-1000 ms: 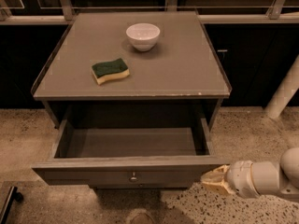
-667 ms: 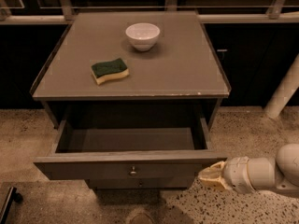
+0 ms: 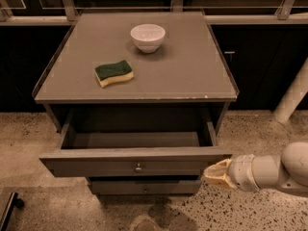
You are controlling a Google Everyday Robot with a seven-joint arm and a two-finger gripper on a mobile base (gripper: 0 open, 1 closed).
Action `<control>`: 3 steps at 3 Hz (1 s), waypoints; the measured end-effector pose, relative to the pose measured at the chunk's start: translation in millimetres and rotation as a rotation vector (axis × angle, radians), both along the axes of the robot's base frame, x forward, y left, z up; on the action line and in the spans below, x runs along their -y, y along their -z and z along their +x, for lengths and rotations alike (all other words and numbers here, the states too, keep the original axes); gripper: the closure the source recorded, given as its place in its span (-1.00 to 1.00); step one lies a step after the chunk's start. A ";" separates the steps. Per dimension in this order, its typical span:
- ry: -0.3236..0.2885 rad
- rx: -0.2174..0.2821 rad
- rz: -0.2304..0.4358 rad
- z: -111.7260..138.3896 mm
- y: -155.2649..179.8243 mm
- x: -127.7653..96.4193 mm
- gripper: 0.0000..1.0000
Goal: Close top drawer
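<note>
step: push-in, likely | top drawer [image 3: 96,166] half out, front just left of hand [image 3: 217,173] | hand open/closed: closed | next: press front straight inward

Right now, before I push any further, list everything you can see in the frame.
top drawer: one, grey, pulled open under the tabletop, nothing visible inside
knob: one, metal, centre of the top drawer front
lower drawer front: one in view, grey, directly below the top drawer
tabletop: one, grey, above the drawers
bowl: one, white, upright at the back centre of the tabletop
sponge: one, green over yellow, left of centre on the tabletop
floor: speckled, around the unit
pole: one, white, slanting at the far right
arm: one, white, entering from the lower right
gripper: one, cream, at the right end of the top drawer front; contact unclear
</note>
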State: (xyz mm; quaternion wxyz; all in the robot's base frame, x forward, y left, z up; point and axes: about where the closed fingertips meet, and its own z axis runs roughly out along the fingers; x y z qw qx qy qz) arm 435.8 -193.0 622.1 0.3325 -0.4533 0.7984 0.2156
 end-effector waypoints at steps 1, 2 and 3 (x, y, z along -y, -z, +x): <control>0.035 0.100 -0.076 35.3 -17.9 2.8 1.00; 0.035 0.100 -0.076 35.4 -17.9 2.8 1.00; 0.026 0.131 -0.106 39.5 -21.6 -2.8 1.00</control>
